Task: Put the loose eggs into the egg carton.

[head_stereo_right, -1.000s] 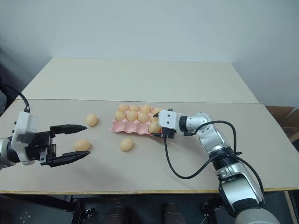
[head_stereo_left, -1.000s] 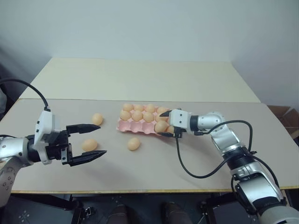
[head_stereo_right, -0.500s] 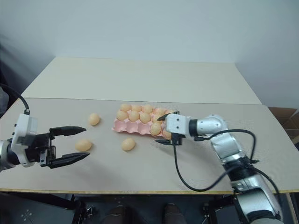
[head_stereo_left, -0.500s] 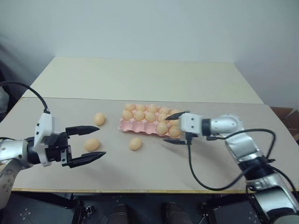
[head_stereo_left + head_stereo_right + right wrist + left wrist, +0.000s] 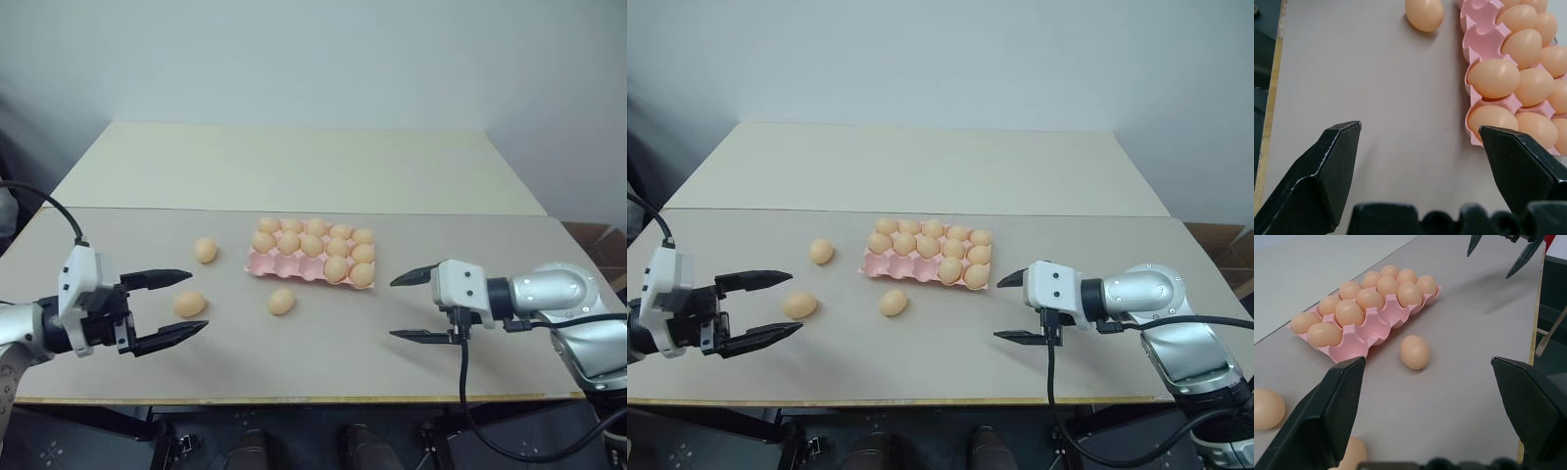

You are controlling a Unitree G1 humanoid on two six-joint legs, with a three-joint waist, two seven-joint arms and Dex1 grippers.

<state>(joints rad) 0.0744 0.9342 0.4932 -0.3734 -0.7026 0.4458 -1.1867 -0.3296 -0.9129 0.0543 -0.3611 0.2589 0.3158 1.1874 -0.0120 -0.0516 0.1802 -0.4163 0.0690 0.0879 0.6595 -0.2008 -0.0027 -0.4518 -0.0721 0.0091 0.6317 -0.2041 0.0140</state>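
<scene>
Left eye view: we see the egg carton mid-counter, three loose eggs left of and before it, both grippers, left and right, jaws spread, empty

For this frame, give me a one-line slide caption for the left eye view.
Both grippers, left and right, hover open while three loose eggs lie beside the twelve-egg pink carton.
</scene>
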